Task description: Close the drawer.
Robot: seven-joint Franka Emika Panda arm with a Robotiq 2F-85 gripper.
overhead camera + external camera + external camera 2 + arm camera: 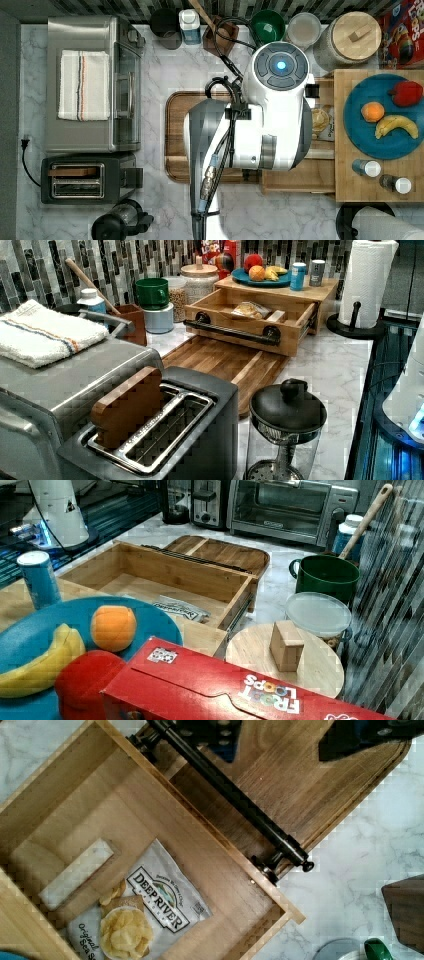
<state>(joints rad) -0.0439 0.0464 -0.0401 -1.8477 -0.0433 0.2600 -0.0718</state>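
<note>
The drawer (150,815) stands open beneath the end effector, chip bag (150,912) inside; end effector is partly open.

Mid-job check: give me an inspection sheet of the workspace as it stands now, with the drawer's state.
Surface: white marbled countertop.
Job's things: light-wood drawer pulled open, black bar handle over the dark wooden cutting board; chip bag and a pale block inside.
Clutter: silver toaster oven with folded towel, black toaster, green mug, blue plate of fruit, paper towel roll.
Grippers: gripper dark finger parts above the handle; partly open.
Cables: black bundle along the arm.
Surroundings: tiled backsplash.
</note>
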